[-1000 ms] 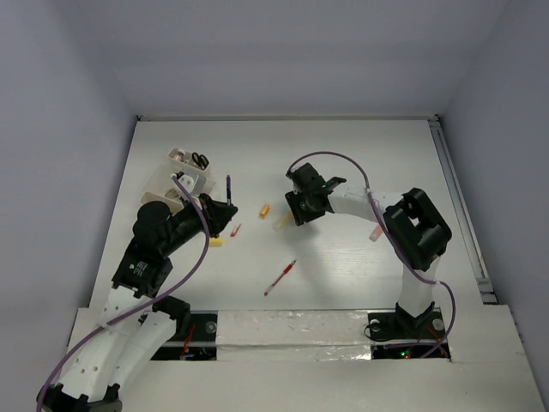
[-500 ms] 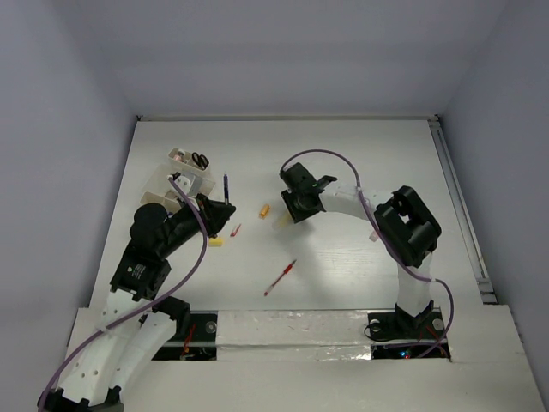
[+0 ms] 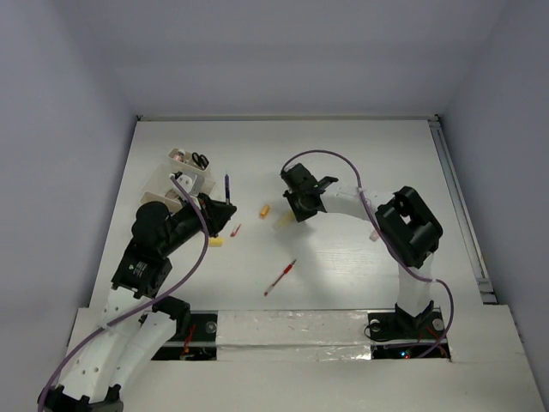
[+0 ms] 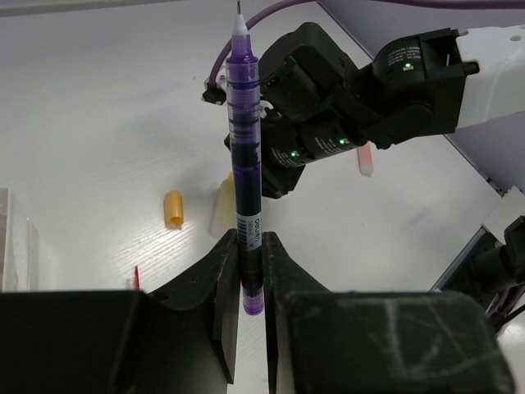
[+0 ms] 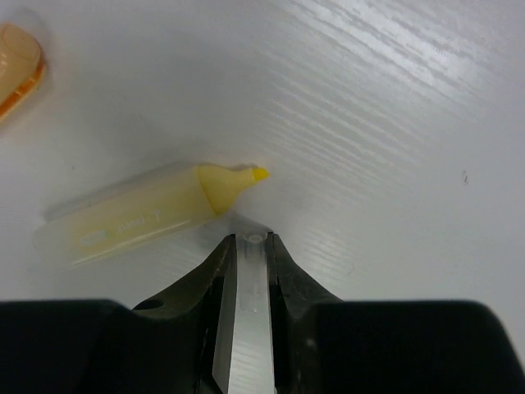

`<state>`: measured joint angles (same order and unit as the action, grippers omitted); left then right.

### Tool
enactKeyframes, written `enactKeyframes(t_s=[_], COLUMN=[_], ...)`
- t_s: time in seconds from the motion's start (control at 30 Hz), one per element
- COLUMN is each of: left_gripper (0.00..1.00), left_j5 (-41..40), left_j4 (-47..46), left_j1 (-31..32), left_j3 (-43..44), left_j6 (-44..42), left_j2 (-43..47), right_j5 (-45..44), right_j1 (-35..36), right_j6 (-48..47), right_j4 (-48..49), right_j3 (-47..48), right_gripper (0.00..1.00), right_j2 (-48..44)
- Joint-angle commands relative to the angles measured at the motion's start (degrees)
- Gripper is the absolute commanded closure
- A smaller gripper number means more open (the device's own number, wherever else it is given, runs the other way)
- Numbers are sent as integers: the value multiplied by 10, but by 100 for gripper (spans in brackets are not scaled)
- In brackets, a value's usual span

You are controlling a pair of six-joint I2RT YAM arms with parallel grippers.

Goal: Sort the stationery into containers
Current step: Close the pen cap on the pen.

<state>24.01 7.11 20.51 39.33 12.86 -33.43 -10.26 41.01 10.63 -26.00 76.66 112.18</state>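
Observation:
My left gripper (image 3: 225,209) (image 4: 251,246) is shut on a purple pen (image 4: 244,148), which is uncapped with its tip pointing away; the pen also shows in the top view (image 3: 226,184). The clear divided container (image 3: 183,174) stands just beyond and left of it, with black-handled scissors (image 3: 200,160) inside. My right gripper (image 3: 296,209) (image 5: 253,242) is shut on a clear pen cap (image 5: 252,287), low over the table. An uncapped yellow highlighter (image 5: 148,215) (image 3: 281,223) lies just in front of its tips.
An orange cap (image 3: 264,210) (image 5: 16,53) lies between the grippers. A yellow cap (image 3: 215,242), a small red bit (image 3: 235,230) and a red pen (image 3: 280,277) lie nearer the bases. A pink item (image 3: 375,233) lies by the right arm.
My right gripper has shifted a little left and farther from the base, staying over the highlighter. My left gripper still holds the purple pen, almost unmoved.

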Motion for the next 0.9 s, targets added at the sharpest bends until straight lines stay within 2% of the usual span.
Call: enactKeyframes(t_s=[0.0, 0.07, 0.23, 0.3, 0.5, 0.63, 0.73, 0.87], left_gripper=[100, 100, 100, 100, 100, 100, 100, 100], left_j5=[15, 17, 51, 70, 102, 90, 83, 81], left_j4=[-25, -30, -65, -87, -112, -100, -92, -91], left_j1=[-2, -2, -2, -2, -2, -2, -2, -2], left_j3=[3, 2, -8, -11, -19, -22, -22, -19], left_j6=[-4, 1, 23, 37, 61, 53, 50, 45], left_j2=[-9, -8, 15, 20, -12, -9, -13, -24], right_j5=[14, 15, -9, -7, 73, 128, 170, 143], right_j1=[4, 4, 4, 4, 4, 4, 4, 25], right_j6=[6, 11, 25, 31, 96, 173, 239, 270], right_j4=[0, 2, 30, 52, 223, 376, 484, 544], right_j3=[-29, -38, -70, -77, -115, -132, -142, -129], right_gripper=[94, 100, 100, 100, 100, 100, 100, 100], right_j2=[-35, -57, -145, -208, -360, -395, -384, -358])
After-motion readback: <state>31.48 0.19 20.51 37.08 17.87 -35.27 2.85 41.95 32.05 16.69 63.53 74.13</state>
